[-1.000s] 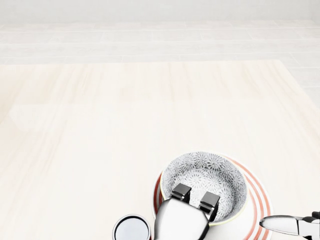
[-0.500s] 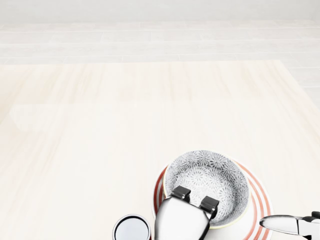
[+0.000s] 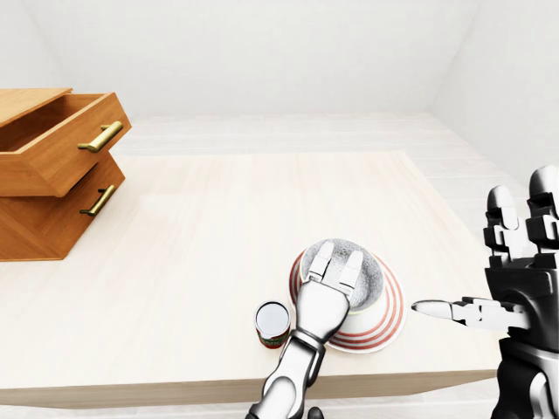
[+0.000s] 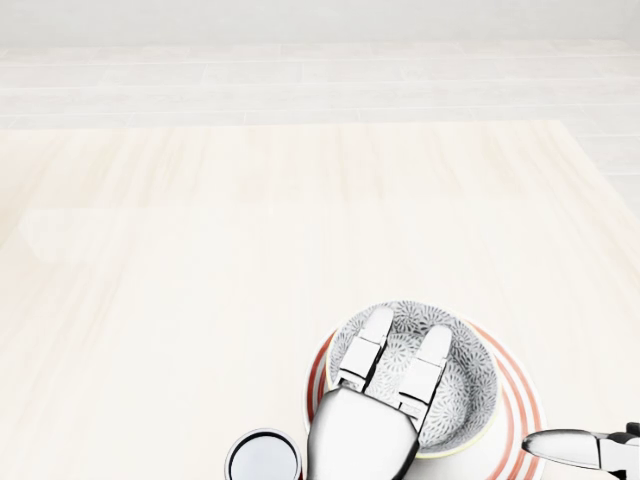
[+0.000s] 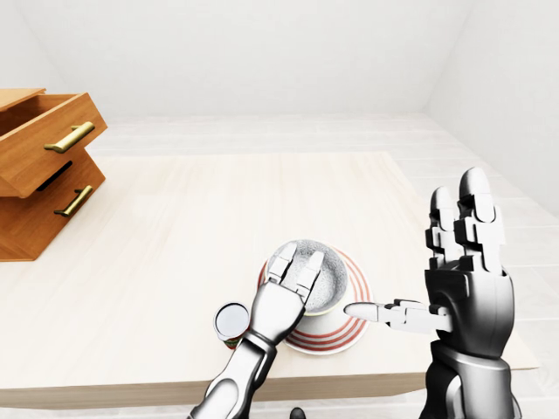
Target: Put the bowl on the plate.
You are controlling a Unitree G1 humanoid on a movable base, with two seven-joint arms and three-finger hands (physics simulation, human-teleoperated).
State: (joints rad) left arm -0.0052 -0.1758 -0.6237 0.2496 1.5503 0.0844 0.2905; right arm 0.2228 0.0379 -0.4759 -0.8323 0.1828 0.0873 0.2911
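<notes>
Since the earlier frame the left hand point(image 4: 365, 425) has uncurled its fingers from the rim; left-eye view, lower centre: the bowl point(image 3: 374, 279) sits on the striped plate point(image 3: 389, 319), seemingly let go; head view: fingers lie straight over the bowl; right-eye view, lower right: the right hand point(image 5: 463, 288) is spread, apart, probably idle
</notes>
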